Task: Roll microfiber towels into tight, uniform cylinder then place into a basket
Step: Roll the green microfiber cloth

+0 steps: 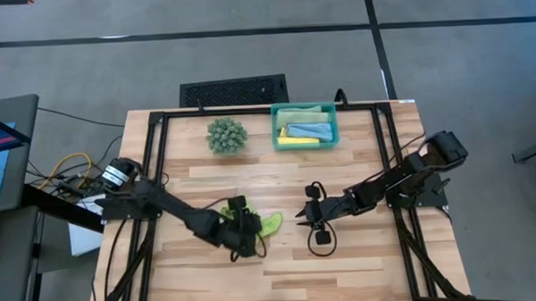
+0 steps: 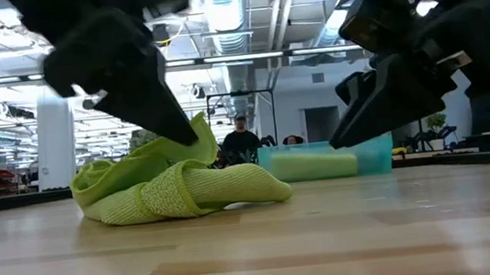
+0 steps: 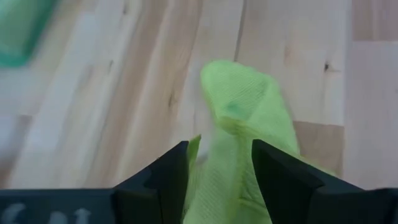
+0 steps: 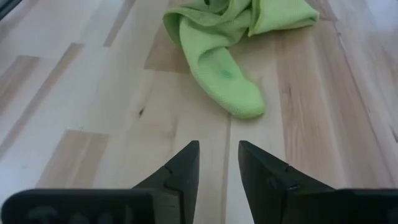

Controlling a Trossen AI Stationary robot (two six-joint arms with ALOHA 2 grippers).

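Lime towel crumpled on my bench

My left claw (image 1: pixel 250 231) straddles the soft, waffle-knit lime green towel (image 1: pixel 269 224), open, ungripping; my right claw (image 1: pixel 300 216), at its 3 o'clock, gapes half-open, empty. The translucent teal basket (image 1: pixel 304 146), at 12 o'clock, contains rolled towels.

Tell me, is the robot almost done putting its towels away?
Nearly. Three rolled towels, sage green, light blue and yellow, already lie in the translucent teal plastic basket. The last one, the lime green microfiber towel, lies crumpled on the wooden table, not rolled. The left gripper is open around it; the right gripper waits open nearby. Rolling and basketing remain.
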